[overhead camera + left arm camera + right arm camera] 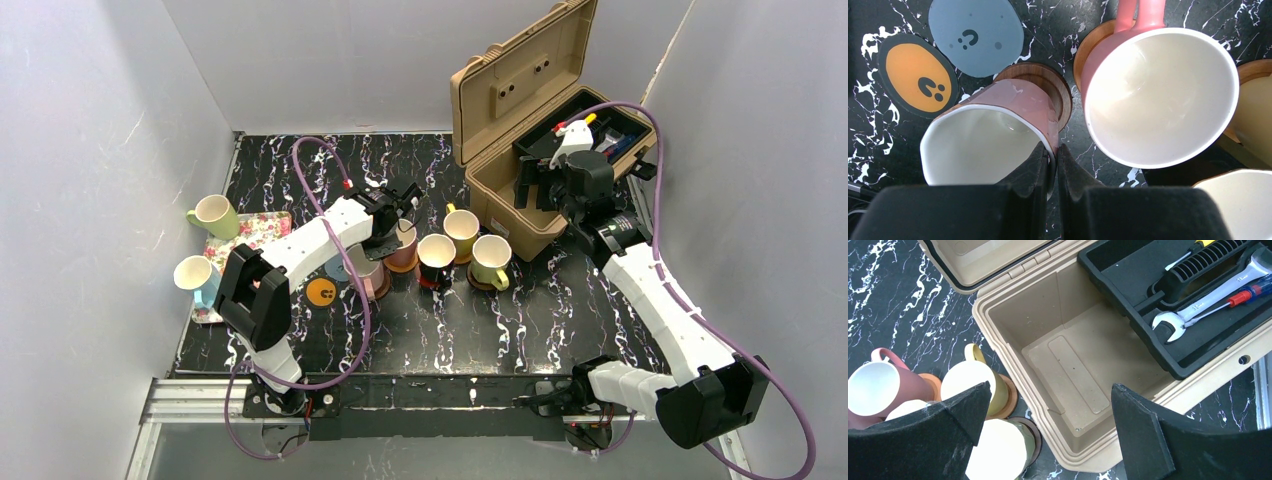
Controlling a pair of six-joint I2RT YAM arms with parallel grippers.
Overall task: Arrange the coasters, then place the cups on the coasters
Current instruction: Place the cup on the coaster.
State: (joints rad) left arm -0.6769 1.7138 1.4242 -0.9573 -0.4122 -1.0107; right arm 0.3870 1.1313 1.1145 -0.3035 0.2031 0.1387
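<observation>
— How is your left gripper (1052, 150) set?

— Clamped tight on the rim of a dusty-pink ceramic mug (1013, 102), one finger inside the cream bowl and one outside. My left wrist camera shows that pinch plainly; from the top camera my own arm covers it. The mug tilts over a dark brown round wooden coaster (1057, 87). I cannot tell whether its base rests there.

— What lies around it?

— Just left are a grey-blue round coaster (975, 35) and an orange round coaster with a dark rim (915, 77), both bare. Just right, a brighter pink mug (1160, 95) stands on an orange-brown round coaster (1093, 41).

— And your right gripper (1050, 387)?

— Its fingers are spread wide with nothing between them, above the open tan plastic toolbox (1068, 365) at the far right. Only that wrist camera makes out the steel wrench (1208, 296) in the black tray insert (1158, 346).

— What does the top camera alone give?

— The green mug (212, 215) and the pale blue mug (195, 275) far left, at the floral rectangular tray (262, 228).
</observation>
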